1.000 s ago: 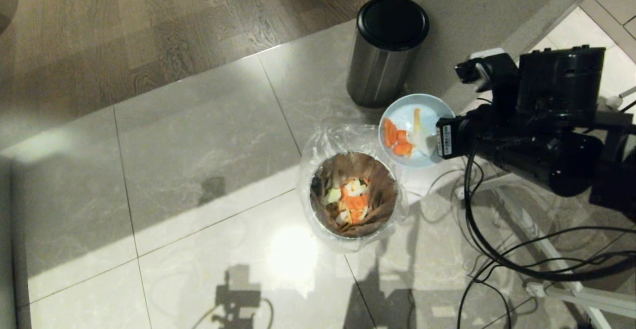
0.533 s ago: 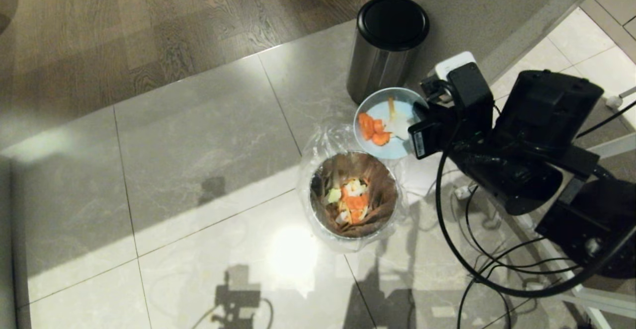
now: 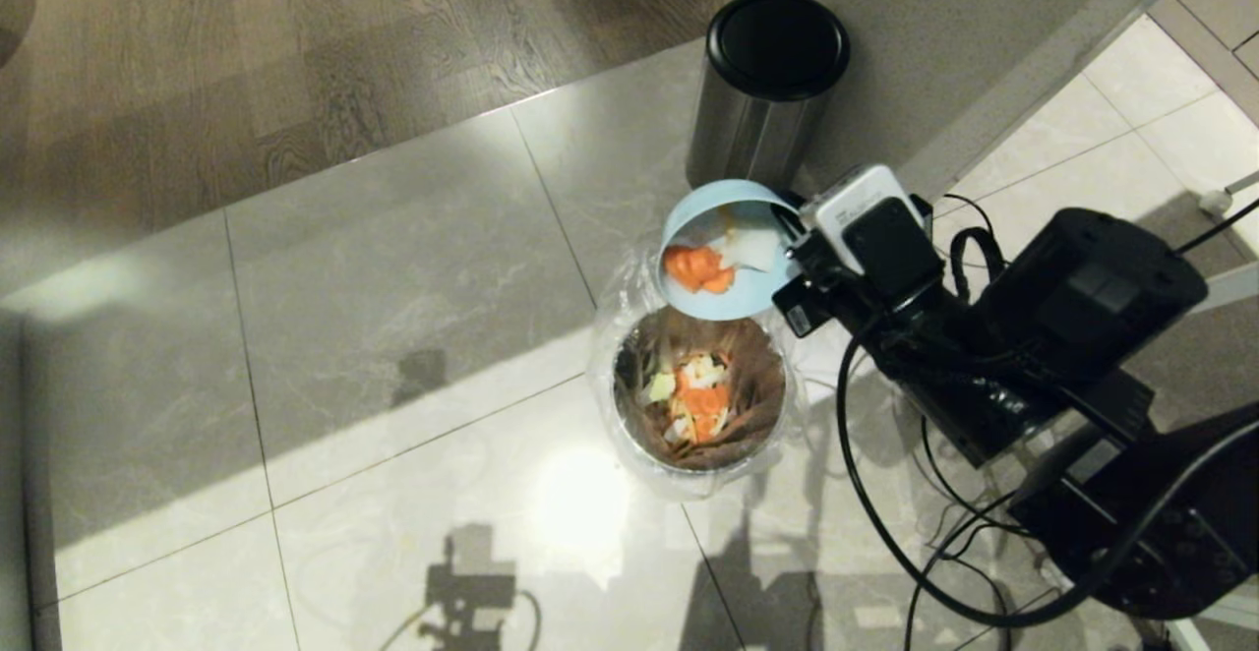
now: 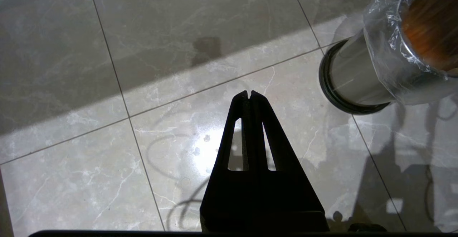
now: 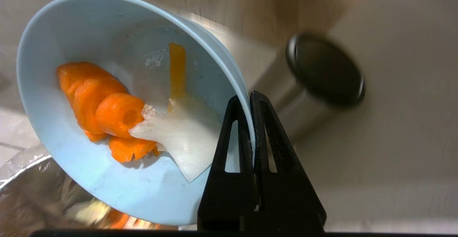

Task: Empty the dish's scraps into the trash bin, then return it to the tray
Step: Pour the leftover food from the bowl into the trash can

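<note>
The right gripper (image 5: pixel 250 97) has its jaws clenched on the rim of the dish (image 3: pixel 723 248), one finger inside the bowl and the other outside it. The dish is tilted, its open side turned toward the trash bin (image 3: pixel 700 400), and it hangs in the air over the bin's far edge, overlapping the crinkly plastic liner there. The scraps (image 3: pixel 698 267) lie inside the dish: several orange carrot pieces bunched against the lower side of the bowl, a thin yellowish strip above them and a pale, translucent slice (it lies nearest the gripper's fingers) touching the carrot. None of these pieces is seen in the air below the rim.

The trash bin stands upright on the tiled floor, its brownish inside holding orange and pale bits at the bottom. Just beyond it, near the edge where the tiles meet the wooden flooring, stands a steel bin with a black lid (image 3: pixel 767 95), close behind the dish but apart from it. Black cables (image 3: pixel 915 533) trail across the floor on the right.

The left gripper (image 4: pixel 249 94) hangs above the bare tiles beside the trash bin, its jaws pressed together with nothing between them. The tray appears in none of the 3 views
</note>
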`<state>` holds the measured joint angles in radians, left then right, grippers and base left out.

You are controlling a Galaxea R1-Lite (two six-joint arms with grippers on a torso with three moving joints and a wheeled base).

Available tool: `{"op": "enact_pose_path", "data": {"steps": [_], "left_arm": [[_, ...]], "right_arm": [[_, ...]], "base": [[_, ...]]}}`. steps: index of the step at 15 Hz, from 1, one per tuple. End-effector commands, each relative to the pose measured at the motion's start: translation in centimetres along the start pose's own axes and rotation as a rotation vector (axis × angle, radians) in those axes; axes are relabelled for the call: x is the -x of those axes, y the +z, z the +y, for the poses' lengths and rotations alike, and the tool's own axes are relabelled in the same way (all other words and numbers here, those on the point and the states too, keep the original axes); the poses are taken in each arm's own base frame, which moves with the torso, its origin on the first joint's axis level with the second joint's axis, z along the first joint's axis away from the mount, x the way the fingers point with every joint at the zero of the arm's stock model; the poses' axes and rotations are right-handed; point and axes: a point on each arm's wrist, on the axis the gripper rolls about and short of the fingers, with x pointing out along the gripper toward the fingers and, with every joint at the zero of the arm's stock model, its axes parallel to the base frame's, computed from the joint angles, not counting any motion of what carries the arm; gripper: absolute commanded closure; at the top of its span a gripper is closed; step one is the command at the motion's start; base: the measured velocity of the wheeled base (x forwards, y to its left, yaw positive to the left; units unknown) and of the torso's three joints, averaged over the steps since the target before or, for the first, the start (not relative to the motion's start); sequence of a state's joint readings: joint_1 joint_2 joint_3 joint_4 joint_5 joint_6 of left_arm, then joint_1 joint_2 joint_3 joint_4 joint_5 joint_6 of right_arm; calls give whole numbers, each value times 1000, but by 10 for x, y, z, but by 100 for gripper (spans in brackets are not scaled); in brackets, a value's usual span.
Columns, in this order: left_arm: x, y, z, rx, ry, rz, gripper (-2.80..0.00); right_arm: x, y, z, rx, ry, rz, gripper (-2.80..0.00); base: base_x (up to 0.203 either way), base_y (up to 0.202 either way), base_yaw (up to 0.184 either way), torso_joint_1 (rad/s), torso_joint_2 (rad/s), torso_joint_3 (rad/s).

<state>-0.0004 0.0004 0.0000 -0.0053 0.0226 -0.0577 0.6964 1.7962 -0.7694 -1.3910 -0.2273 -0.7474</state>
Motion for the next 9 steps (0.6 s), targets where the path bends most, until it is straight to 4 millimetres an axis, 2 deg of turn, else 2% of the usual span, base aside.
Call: {"op": "enact_pose_path", "data": {"steps": [1,2,6,9], "left_arm": [[0,0,0,1,1,0,0],[0,0,0,1,1,0,0],[0,0,0,1,1,0,0],[0,0,0,1,1,0,0]], "right_arm": [[5,-7,7,48,14,-97,0],[9,-13,13,72,65,-122,0],[11,-12,13,123,162,-231,0],[12,-21,2,186,205,-274,0]], "base": [[0,0,0,0,0,0],[0,0,0,0,0,0],[0,0,0,0,0,0],[0,0,0,0,0,0]]}}
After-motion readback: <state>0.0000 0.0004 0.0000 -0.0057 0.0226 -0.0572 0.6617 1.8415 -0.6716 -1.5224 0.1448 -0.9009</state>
